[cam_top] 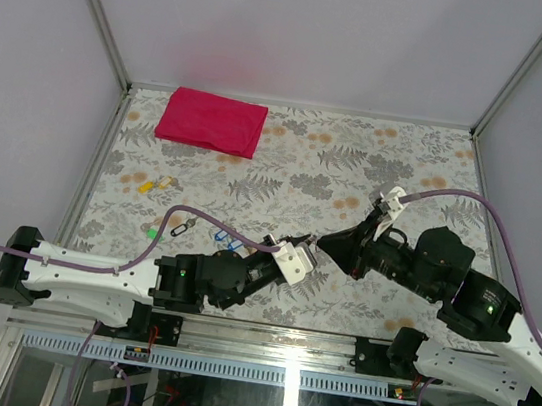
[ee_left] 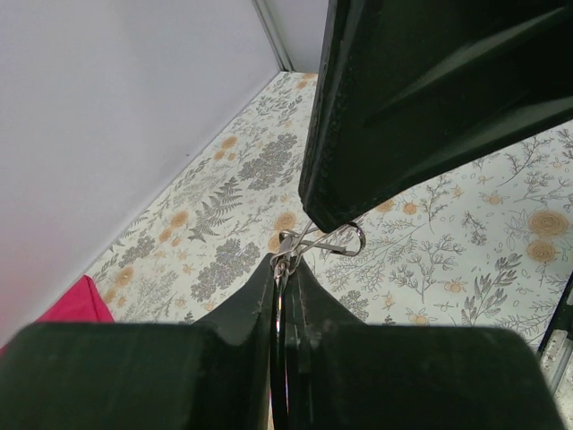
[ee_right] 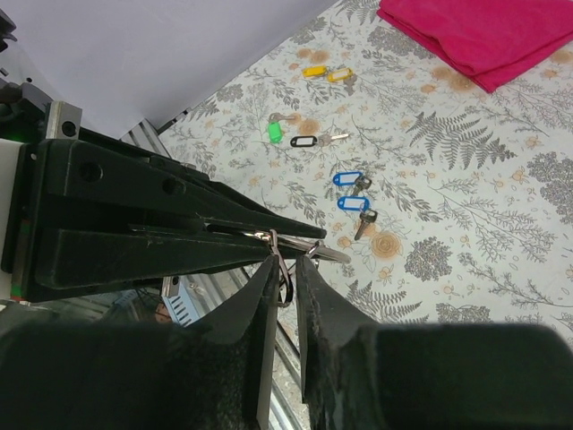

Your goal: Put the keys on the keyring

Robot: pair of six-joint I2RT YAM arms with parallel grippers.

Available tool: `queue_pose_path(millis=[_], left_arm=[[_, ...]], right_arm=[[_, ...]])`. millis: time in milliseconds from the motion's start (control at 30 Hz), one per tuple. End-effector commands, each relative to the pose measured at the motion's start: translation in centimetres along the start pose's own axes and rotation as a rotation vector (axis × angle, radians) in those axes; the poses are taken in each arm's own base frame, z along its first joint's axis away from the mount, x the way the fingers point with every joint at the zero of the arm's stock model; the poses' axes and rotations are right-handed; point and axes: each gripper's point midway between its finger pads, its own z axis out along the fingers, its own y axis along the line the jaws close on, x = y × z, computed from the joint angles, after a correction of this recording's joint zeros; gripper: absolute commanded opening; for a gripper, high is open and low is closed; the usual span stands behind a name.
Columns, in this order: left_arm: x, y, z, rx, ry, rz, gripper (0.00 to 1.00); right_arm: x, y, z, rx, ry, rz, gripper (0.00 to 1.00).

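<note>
My left jaws are closed tight, and the keyring (ee_left: pixel 309 244) is pinched right at the end of my left fingertips (ee_left: pixel 264 278), held up off the counter (cam_top: pixel 405 182) with its thin silver loops sticking out past the tips. My right jaws meet it from the opposite side, nose to nose with the left ones over the near middle of the counter. From my right wrist I see my right fingertips (ee_right: pixel 309 278) standing only a narrow slit apart, with one wire loop of the keyring hanging down into that slit. I cannot tell whether the pads press on the wire or only flank it. From my left wrist, the tip of one right finger sits against the top of the loops. The keys (ee_right: pixel 347 178) are not on the ring: both lie flat on the counter, side by side and just beside each other, blue heads together and metal blades pointing the same way, near my left arm and well apart from the keyring. Farther along lie a green tag (ee_right: pixel 276 132) and a black tag (ee_right: pixel 304 141), close to each other, then two yellow tags (ee_right: pixel 327 72). A folded pink cloth (cam_top: pixel 212 121) lies at the far edge.
</note>
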Motion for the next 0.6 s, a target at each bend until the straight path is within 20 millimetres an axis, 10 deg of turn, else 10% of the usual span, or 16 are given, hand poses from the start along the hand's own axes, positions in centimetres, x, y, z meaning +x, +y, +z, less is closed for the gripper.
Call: queue_pose_path(millis=[0,567], left_arm=[[-2.2,1.3,-0.3,-0.046,-0.051,-0.051,0.00],[-2.3,0.9,-0.5,-0.015,-0.063,-0.057,0.02]], right_arm=[[0.1,0.2,0.0,-0.007,0.005,0.009,0.20],[-2.0,0.7,-0.2,-0.024,-0.038,-0.043,0.00]])
